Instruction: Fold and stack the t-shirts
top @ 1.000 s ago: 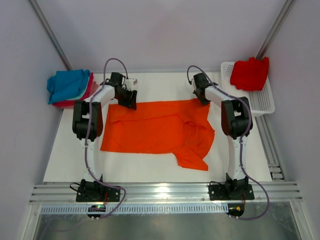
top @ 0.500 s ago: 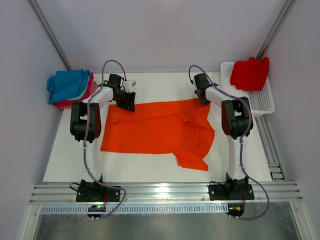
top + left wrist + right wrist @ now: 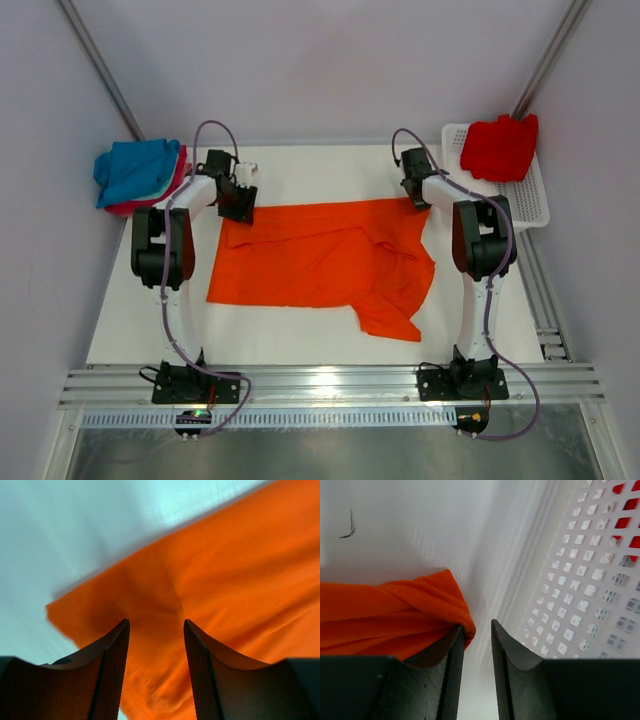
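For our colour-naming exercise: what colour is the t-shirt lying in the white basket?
The t-shirt in the basket is red, clearest in the top external view.

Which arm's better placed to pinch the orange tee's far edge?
Left, likely. The left gripper stands open with the orange t-shirt spanning its gap. The right gripper has mostly bare table in its gap; the shirt corner reaches in beside one finger.

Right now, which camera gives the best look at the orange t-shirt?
The top external view: the whole orange t-shirt lies spread out there. The left wrist view shows only a corner, the right wrist view only a bunched edge.
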